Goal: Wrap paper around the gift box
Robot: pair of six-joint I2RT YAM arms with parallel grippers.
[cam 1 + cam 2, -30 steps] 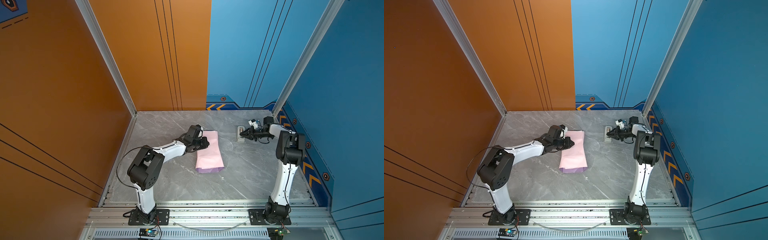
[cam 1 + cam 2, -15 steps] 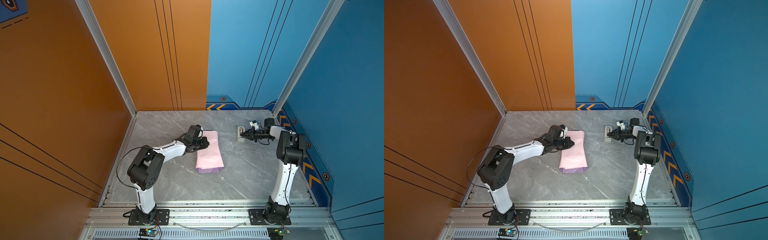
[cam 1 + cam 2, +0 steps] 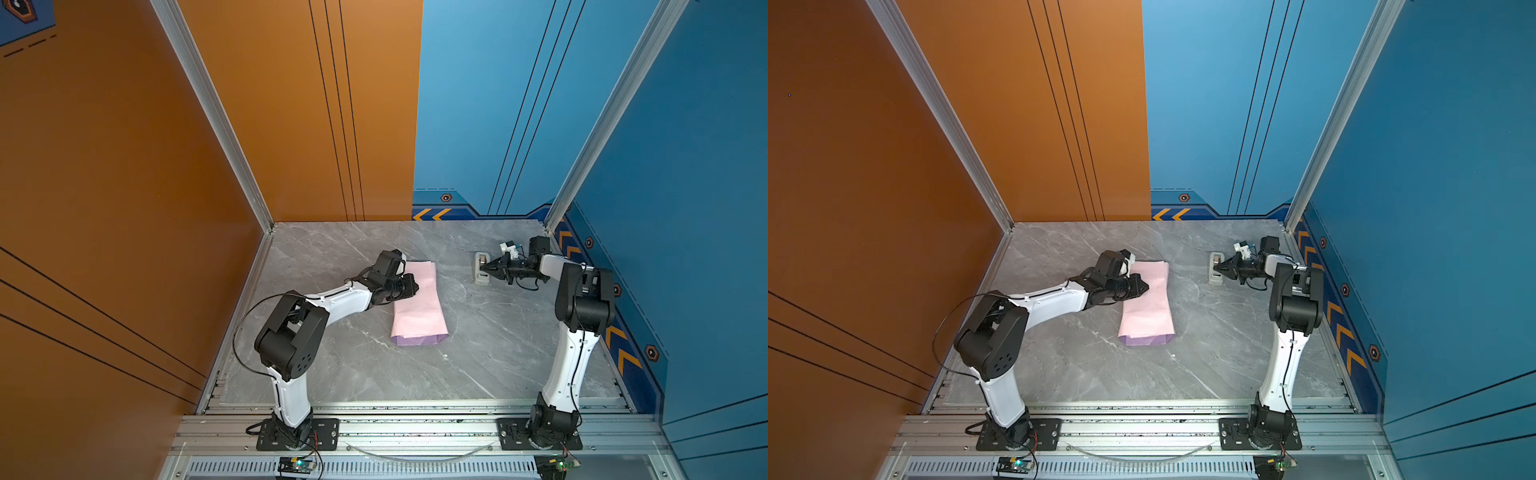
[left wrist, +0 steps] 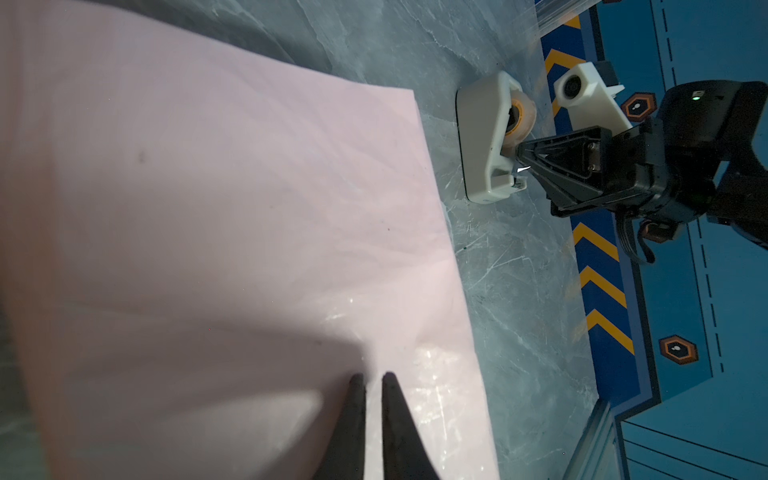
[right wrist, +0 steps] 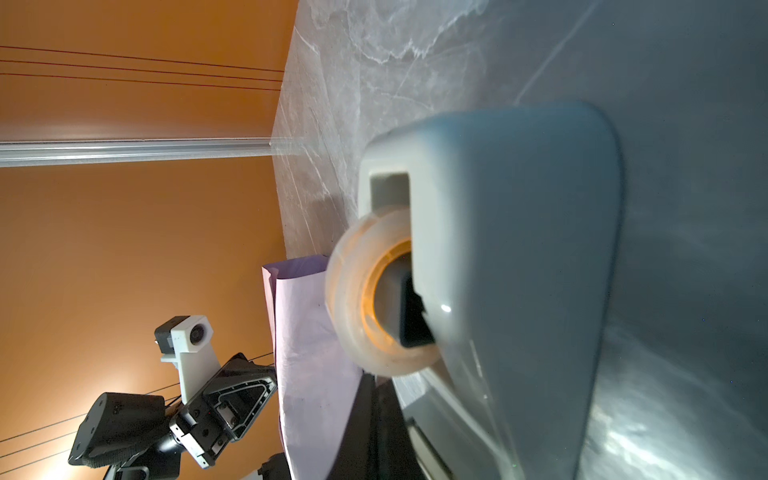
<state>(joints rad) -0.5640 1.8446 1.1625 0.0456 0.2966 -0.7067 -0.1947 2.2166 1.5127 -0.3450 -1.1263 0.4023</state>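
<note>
The paper (image 3: 419, 307) (image 3: 1148, 307) lies folded into a long bundle, pale pink face up, with a lilac edge at its near end. The gift box is hidden. My left gripper (image 3: 415, 286) (image 3: 1145, 286) (image 4: 372, 379) rests on the bundle, jaws nearly together with only a slim gap and nothing between them. My right gripper (image 3: 483, 270) (image 3: 1217, 270) (image 4: 519, 154) (image 5: 376, 380) is at the beige tape dispenser (image 3: 478, 259) (image 5: 519, 249). It is shut on the tape just below the roll (image 5: 353, 299).
The dispenser stands on the grey marble table (image 3: 478, 332) at the back right, close to the blue wall (image 3: 602, 270). The orange wall (image 3: 166, 249) borders the left side. An aluminium rail (image 3: 415, 424) runs along the front edge.
My right gripper's jaws have closed at the tape dispenser. The left arm and the paper have not moved.
</note>
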